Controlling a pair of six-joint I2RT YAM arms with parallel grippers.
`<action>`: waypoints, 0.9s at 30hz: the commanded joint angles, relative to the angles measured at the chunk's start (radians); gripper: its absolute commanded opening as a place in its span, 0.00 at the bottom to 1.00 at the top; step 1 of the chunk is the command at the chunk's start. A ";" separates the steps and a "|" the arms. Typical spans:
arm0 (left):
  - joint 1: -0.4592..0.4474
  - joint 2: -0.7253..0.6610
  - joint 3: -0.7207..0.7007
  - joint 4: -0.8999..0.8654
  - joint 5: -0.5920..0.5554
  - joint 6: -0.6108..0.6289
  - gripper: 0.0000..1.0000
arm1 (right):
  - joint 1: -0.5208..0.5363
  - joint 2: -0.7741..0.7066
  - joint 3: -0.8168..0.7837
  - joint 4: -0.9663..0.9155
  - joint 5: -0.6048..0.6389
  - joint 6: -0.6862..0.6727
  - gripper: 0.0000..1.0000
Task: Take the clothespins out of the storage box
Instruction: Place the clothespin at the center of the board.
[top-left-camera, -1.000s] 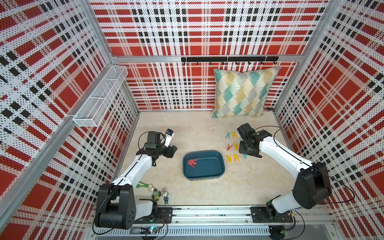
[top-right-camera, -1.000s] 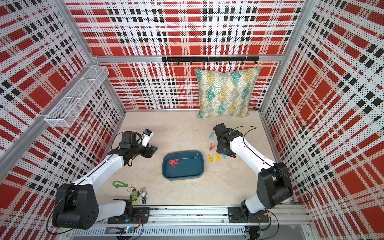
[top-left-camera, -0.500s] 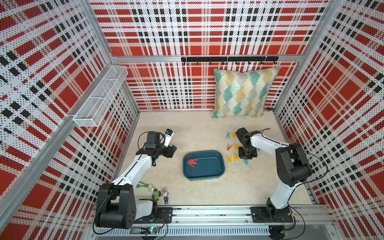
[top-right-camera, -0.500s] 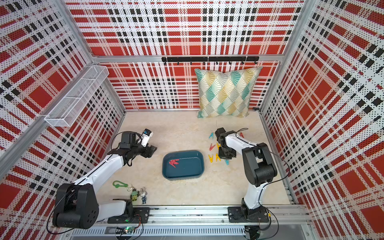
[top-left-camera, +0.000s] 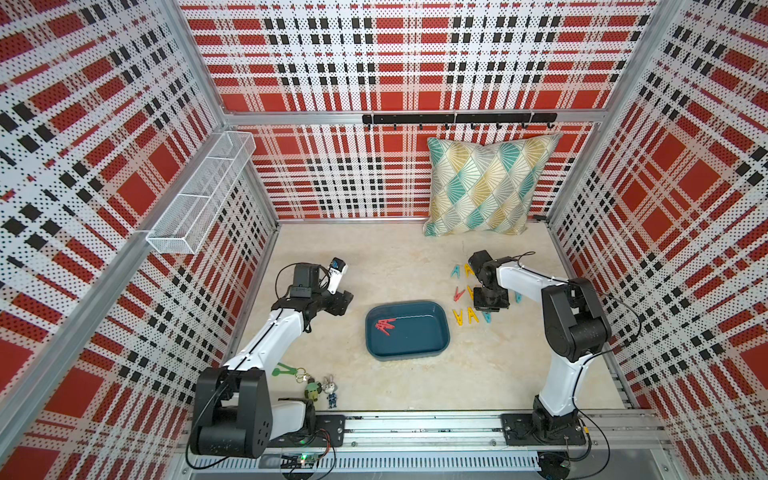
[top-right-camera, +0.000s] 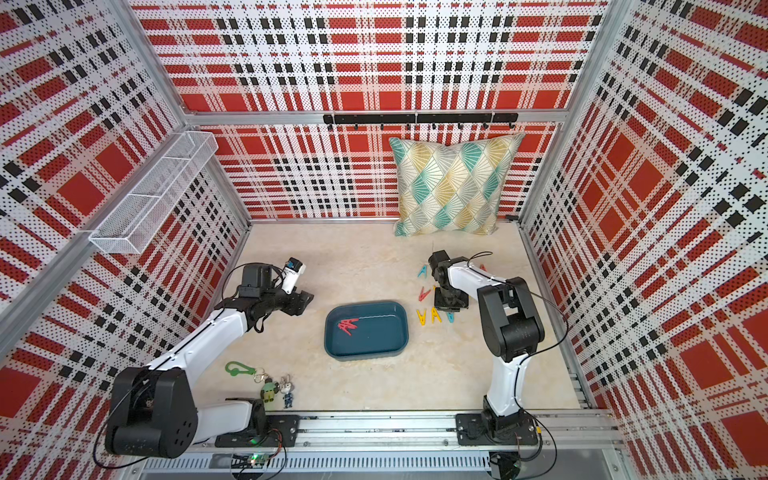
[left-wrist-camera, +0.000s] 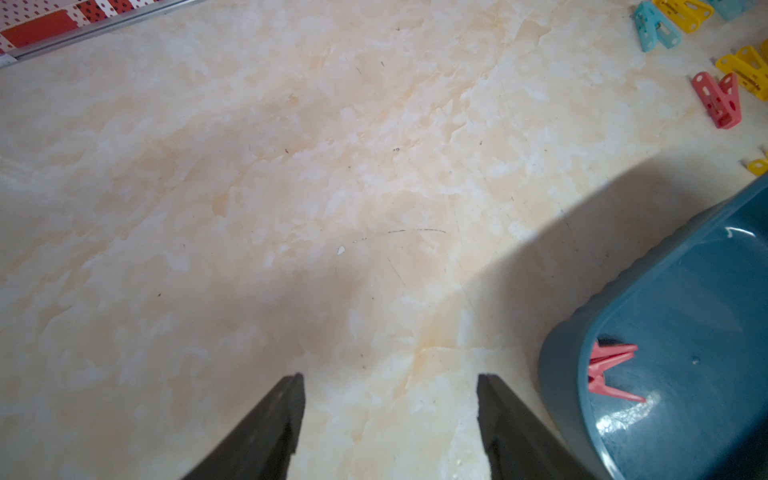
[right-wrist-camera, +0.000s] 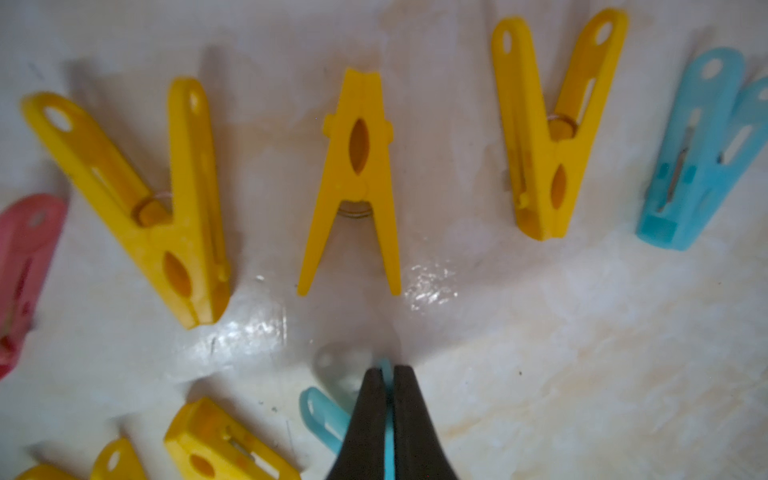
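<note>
The dark teal storage box (top-left-camera: 432, 340) (top-right-camera: 390, 345) sits mid-table with a small bunch of red clothespins (top-left-camera: 385, 326) (top-right-camera: 348, 326) (left-wrist-camera: 611, 370) at its left end. To its right, several yellow, red and teal clothespins (top-left-camera: 465, 316) (top-right-camera: 428, 316) (right-wrist-camera: 359, 174) lie on the table. My right gripper (top-left-camera: 490, 305) (top-right-camera: 450, 305) (right-wrist-camera: 387, 368) points down among them, shut on a teal-blue clothespin (right-wrist-camera: 322, 417) held low over the table. Left of the box my left gripper (top-left-camera: 347, 299) (top-right-camera: 305, 300) (left-wrist-camera: 390, 378) hovers open, with nothing between its fingers.
A green clip with keychain figurines (top-left-camera: 286, 370) lies at the front left by the left arm's base. A patterned pillow (top-left-camera: 486, 187) leans on the back wall. A white wire basket (top-left-camera: 199, 195) hangs on the left wall, and a black hook rail (top-left-camera: 457, 119) on the back wall.
The right arm has folded in, its elbow swinging left and up, while its shut gripper stayed among the laid-out clothespins. The left arm has not moved.
</note>
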 joint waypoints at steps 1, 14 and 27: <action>0.007 0.001 -0.007 0.011 0.008 0.006 0.71 | -0.009 0.016 0.016 0.003 -0.001 0.014 0.01; 0.007 -0.001 -0.007 0.010 0.010 0.006 0.71 | -0.009 -0.037 0.011 -0.010 -0.037 0.028 0.26; 0.005 -0.004 -0.007 0.010 0.010 0.009 0.72 | 0.002 -0.315 0.010 -0.020 -0.134 0.024 0.31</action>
